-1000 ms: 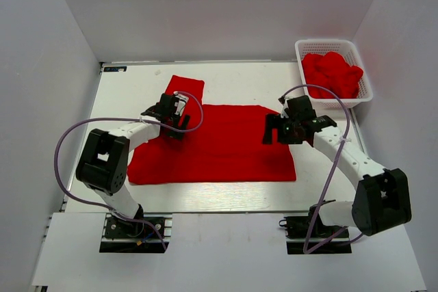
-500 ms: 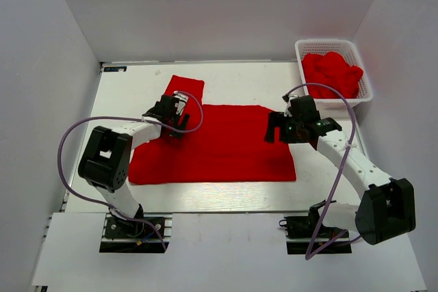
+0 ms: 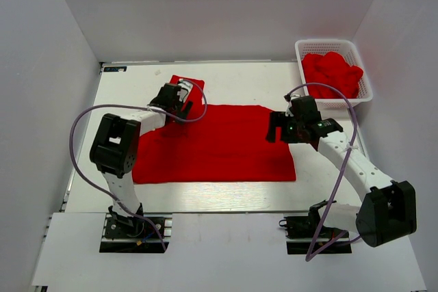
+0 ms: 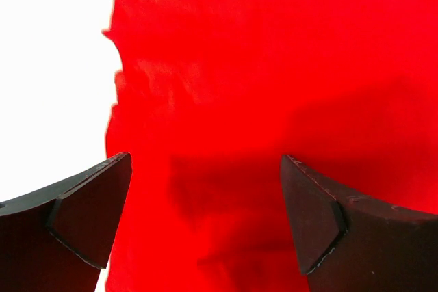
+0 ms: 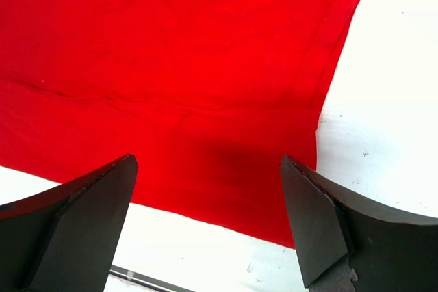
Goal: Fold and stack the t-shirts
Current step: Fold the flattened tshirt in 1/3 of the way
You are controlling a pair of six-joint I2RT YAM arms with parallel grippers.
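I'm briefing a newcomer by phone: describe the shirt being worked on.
Start at the white table. Across its middle lies one red t-shirt, spread flat. The other red shirts sit crumpled in the white basket at the far right corner.

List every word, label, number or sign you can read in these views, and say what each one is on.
No text can be read in any view.
The spread t-shirt: plain red, no print.
The white basket: no label visible.
The dark tag at the far left corner of the table: too small to read.
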